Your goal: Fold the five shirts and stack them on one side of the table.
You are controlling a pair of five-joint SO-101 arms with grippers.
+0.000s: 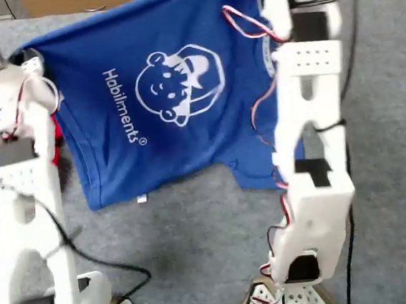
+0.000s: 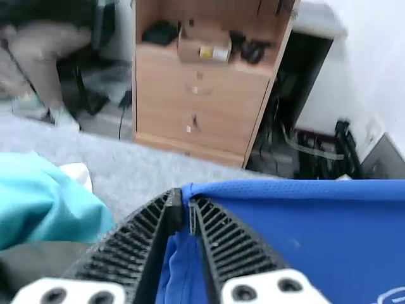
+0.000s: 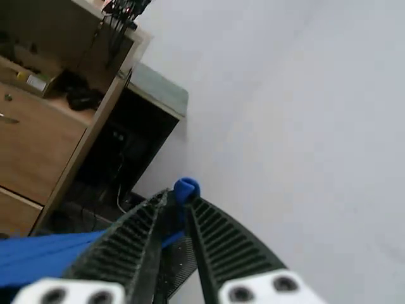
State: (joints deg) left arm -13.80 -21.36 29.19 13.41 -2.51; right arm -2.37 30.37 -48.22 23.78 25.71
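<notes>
A blue shirt (image 1: 161,91) with a white cartoon print is held up and stretched out above the grey table, print side toward the high camera. My left gripper (image 2: 185,202) is shut on the shirt's edge (image 2: 297,221) at one corner. At the opposite corner my right gripper (image 3: 180,196) is shut on a pinch of blue cloth (image 3: 186,188). In the high view the left arm (image 1: 18,170) stands at the left and the right arm (image 1: 311,113) at the right, with the shirt hanging between them.
A turquoise shirt (image 2: 44,202) lies near the left gripper. Beyond the table stand a wooden drawer cabinet (image 2: 202,95), cables and a white wall (image 3: 304,126). Grey table surface (image 1: 198,246) lies below the hanging shirt.
</notes>
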